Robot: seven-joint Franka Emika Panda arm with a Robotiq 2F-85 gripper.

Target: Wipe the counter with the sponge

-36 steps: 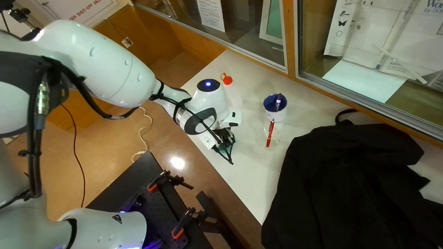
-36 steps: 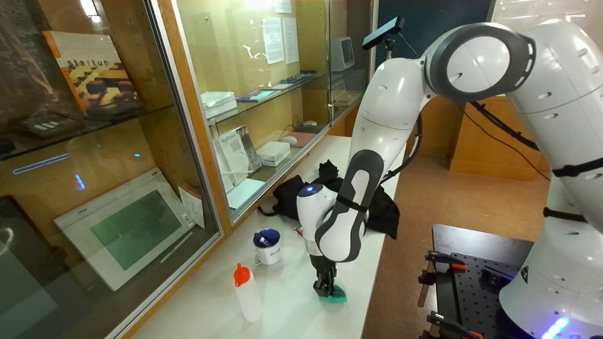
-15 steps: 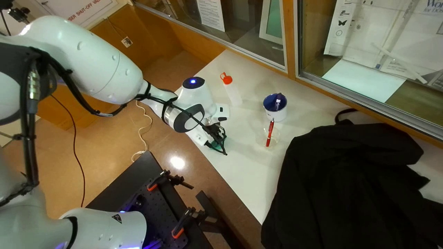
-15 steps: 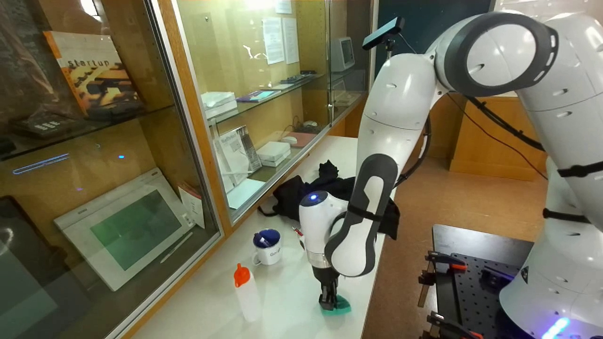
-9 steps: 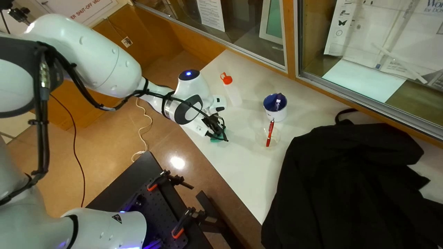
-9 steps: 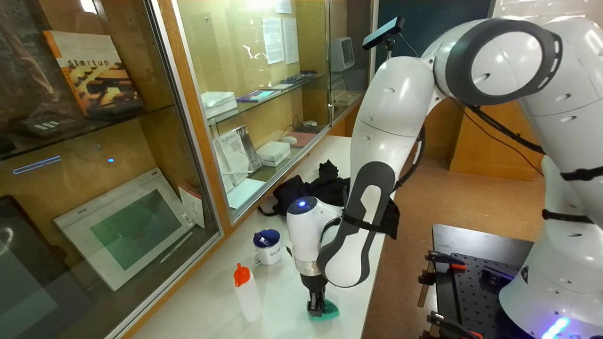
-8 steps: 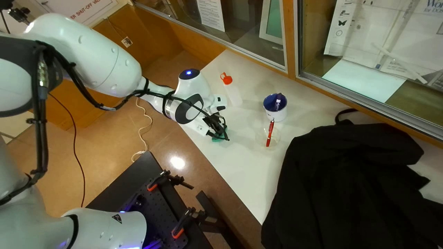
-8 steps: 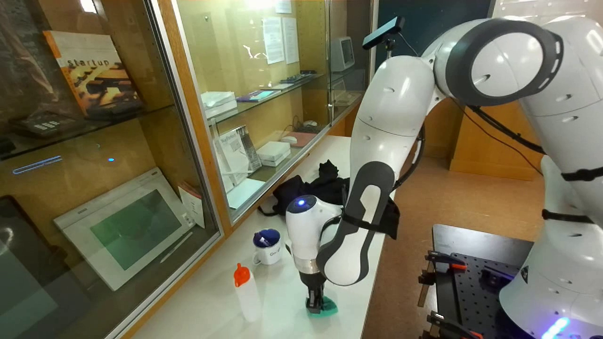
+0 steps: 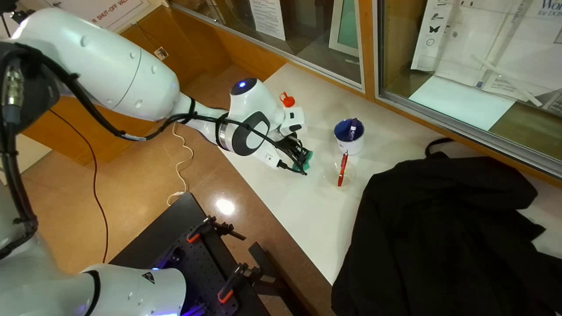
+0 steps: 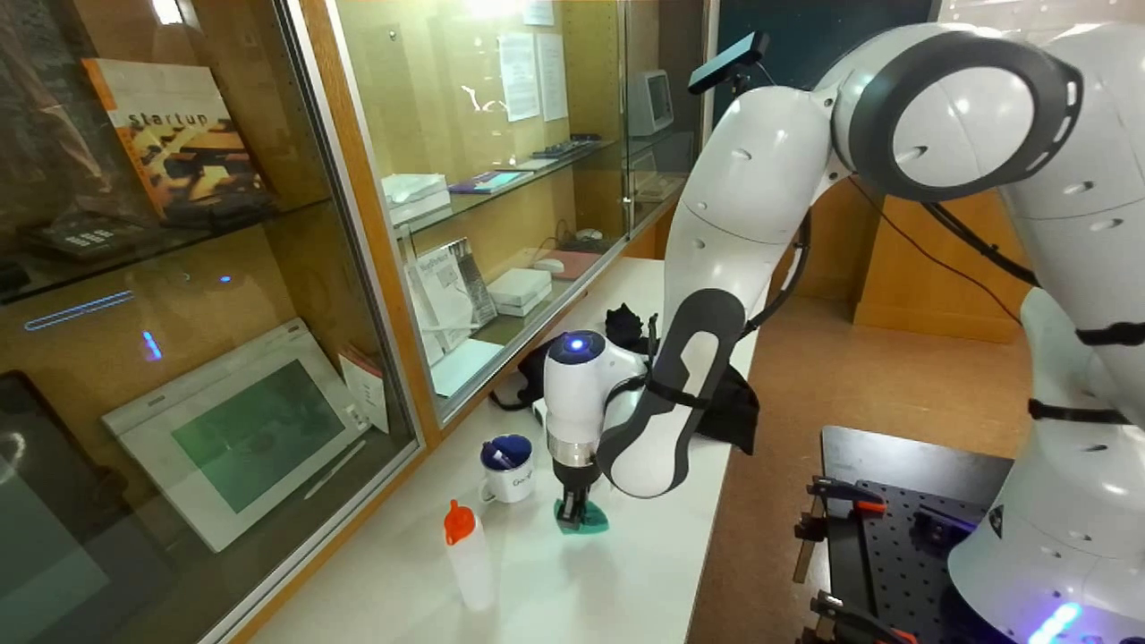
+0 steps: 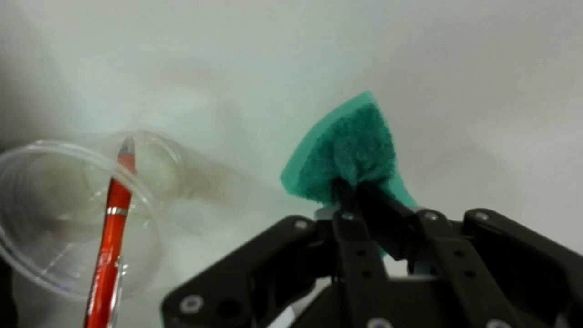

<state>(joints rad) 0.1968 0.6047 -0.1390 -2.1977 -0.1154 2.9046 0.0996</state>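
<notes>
The teal-green sponge (image 11: 350, 146) is pinched and creased between the fingertips of my gripper (image 11: 353, 187) in the wrist view. In both exterior views the sponge (image 10: 592, 519) (image 9: 309, 157) is at the end of the downward-pointing gripper (image 10: 572, 512) (image 9: 302, 159). It is at or very close to the cream-white counter (image 10: 537, 577) (image 9: 303, 206); I cannot tell whether it touches. The gripper is shut on the sponge, and its fingers hide the sponge's middle.
A clear cup (image 11: 68, 146) holding a red pen (image 11: 111, 228) stands close beside the sponge. A white mug with blue inside (image 10: 512, 483) and a bottle with an orange cap (image 10: 470, 563) stand nearby. A black cloth (image 9: 439, 237) covers one end. Glass cabinets border the back.
The gripper first slid with the sponge along the counter away from the black cloth. In the last half second it moved inward, towards the mug and clear cup. The sponge stayed gripped.
</notes>
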